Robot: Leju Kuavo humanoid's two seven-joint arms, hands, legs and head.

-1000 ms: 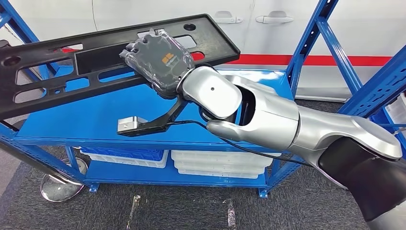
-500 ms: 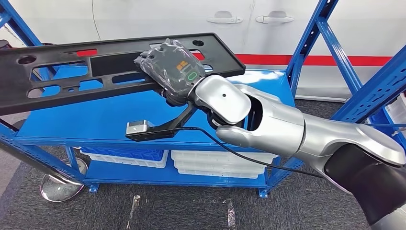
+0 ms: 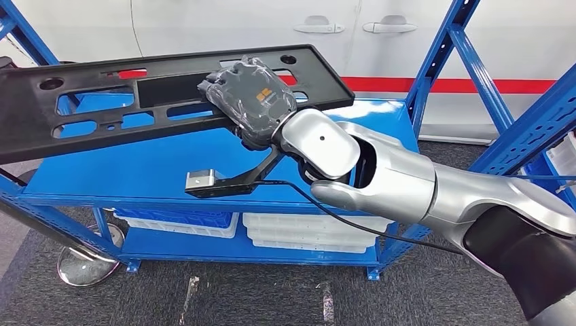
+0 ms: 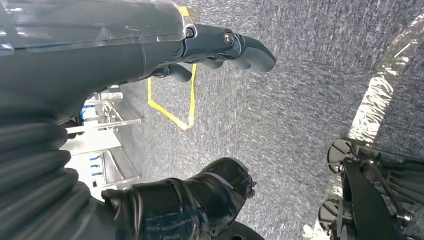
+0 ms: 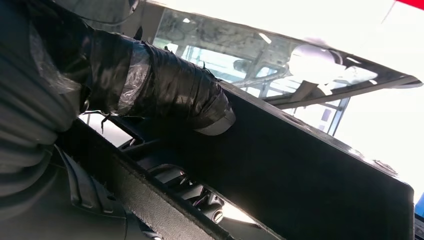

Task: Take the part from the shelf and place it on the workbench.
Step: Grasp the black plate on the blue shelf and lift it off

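The right hand [image 3: 250, 100] grips the part [image 3: 136, 102], a long, flat black plastic panel with several cut-out slots and holes. In the head view the hand lies over the panel's right-hand portion, its back covered in a clear wrap with an orange mark, and the silver right arm reaches in from the lower right. The part is lifted above the blue shelf [image 3: 136, 173], tilted so that its left end sits lower and nearer the camera, and it stretches from the hand out past the picture's left edge. The right wrist view shows the thick taped thumb [image 5: 170, 92] pressed on the dark panel's face, with darker fingers [image 5: 200, 200] tucked under its edge. A black bracket with a silver block hangs below the wrist, just above the shelf surface. White and blue bins [image 3: 312, 231] sit on the lower shelf level. The left hand [image 4: 220, 45] hangs over grey carpet [image 4: 300, 100] with yellow tape lines, fingers loosely apart and holding nothing.
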